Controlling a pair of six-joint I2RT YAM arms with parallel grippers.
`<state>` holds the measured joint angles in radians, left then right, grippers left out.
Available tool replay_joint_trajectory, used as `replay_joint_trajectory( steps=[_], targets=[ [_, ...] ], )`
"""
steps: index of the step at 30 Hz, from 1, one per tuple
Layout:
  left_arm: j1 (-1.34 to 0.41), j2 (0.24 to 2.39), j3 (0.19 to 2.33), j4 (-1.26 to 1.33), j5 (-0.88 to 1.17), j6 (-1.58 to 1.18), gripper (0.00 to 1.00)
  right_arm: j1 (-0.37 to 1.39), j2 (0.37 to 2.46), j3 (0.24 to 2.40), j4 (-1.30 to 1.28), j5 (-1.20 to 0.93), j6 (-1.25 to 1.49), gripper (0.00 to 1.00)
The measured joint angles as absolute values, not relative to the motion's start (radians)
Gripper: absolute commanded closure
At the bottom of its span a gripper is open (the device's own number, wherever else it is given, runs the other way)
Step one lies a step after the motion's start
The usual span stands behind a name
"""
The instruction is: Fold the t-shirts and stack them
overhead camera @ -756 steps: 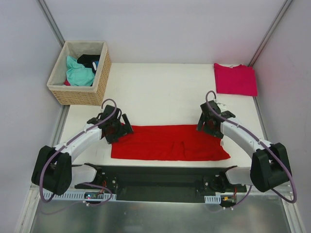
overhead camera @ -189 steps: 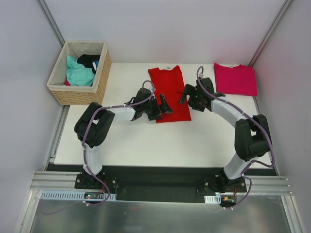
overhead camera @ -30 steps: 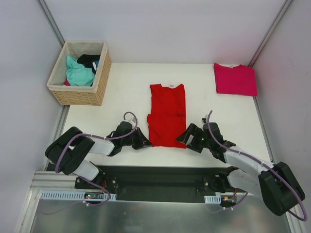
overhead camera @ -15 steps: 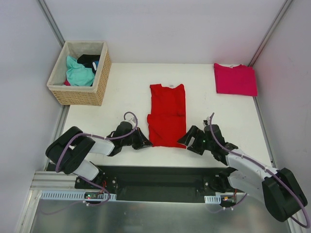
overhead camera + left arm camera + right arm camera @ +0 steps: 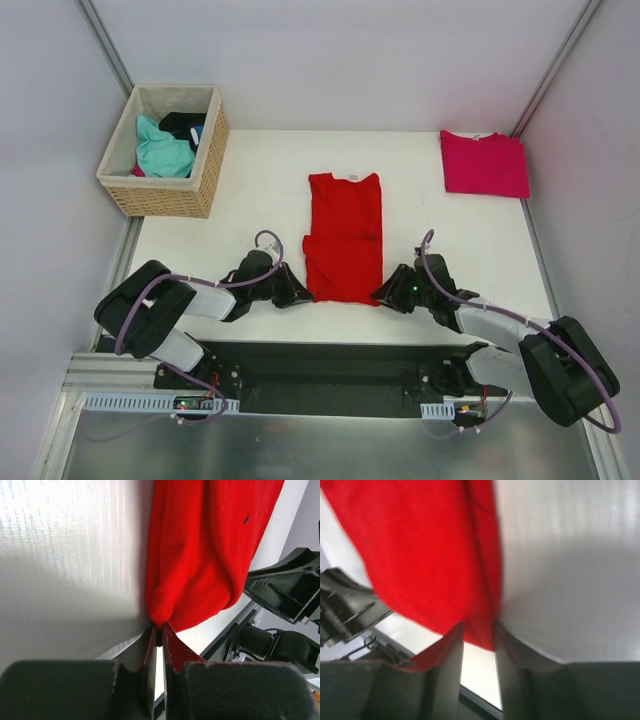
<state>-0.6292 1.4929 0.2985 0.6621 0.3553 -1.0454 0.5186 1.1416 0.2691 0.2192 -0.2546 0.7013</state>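
The red t-shirt [image 5: 343,235] lies folded lengthwise in the middle of the table, its white neck label at the far end. My left gripper [image 5: 296,297] is low at the shirt's near left corner and shut on it; the left wrist view shows the red t-shirt [image 5: 200,555] pinched at the tips of the left gripper [image 5: 160,626]. My right gripper [image 5: 386,296] is at the near right corner. In its wrist view the red t-shirt [image 5: 420,555] fills the narrow gap at the tips of the right gripper [image 5: 479,630]. The pink t-shirt [image 5: 484,163] lies folded at the far right corner.
A wicker basket [image 5: 170,196] with teal and dark clothes stands at the far left corner. White table [image 5: 250,200] shows between basket and red shirt. The near table edge and the black base rail [image 5: 330,365] lie just on the near side of both grippers.
My right gripper has slid in onto the red shirt's near right corner and its jaws have narrowed from wide open onto the cloth. The left gripper has moved nearer and closed on the cloth.
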Motion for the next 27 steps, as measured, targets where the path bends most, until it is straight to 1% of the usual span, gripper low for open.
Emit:
replay_joint_trajectory(
  steps=[1, 2, 3, 4, 6, 8, 9, 17, 21, 27],
  targets=[
    [-0.629, 1.495, 0.299, 0.664, 0.355, -1.047, 0.98, 0.518, 1.148, 0.264, 0.215, -0.254, 0.706, 0.80],
    [-0.629, 1.498, 0.299, 0.669, 0.356, -1.048, 0.99, 0.516, 1.152, 0.263, 0.212, -0.252, 0.706, 0.83],
    [-0.629, 1.501, 0.299, 0.670, 0.357, -1.049, 0.99, 0.517, 1.155, 0.262, 0.208, -0.249, 0.704, 0.88],
    [-0.629, 1.503, 0.299, 0.673, 0.357, -1.051, 0.98, 0.516, 1.159, 0.260, 0.206, -0.250, 0.707, 0.91],
    [-0.629, 1.505, 0.299, 0.676, 0.358, -1.053, 0.99, 0.517, 1.162, 0.258, 0.204, -0.248, 0.708, 0.91],
    [-0.629, 1.505, 0.299, 0.677, 0.358, -1.056, 0.99, 0.517, 1.164, 0.258, 0.205, -0.249, 0.708, 0.94],
    [-0.629, 1.505, 0.299, 0.677, 0.358, -1.056, 0.99, 0.517, 1.165, 0.258, 0.205, -0.249, 0.707, 0.99],
    [-0.629, 1.487, 0.299, 0.658, 0.358, -1.055, 1.00, 0.517, 1.156, 0.274, 0.163, -0.242, 0.696, 0.99],
    [-0.629, 1.411, 0.316, 0.529, 0.354, -1.023, 1.00, 0.519, 1.108, 0.318, 0.029, -0.210, 0.656, 0.99],
    [-0.630, 1.273, 0.458, 0.282, 0.315, -0.936, 1.00, 0.521, 1.046, 0.434, -0.135, -0.171, 0.602, 0.99]
  ],
)
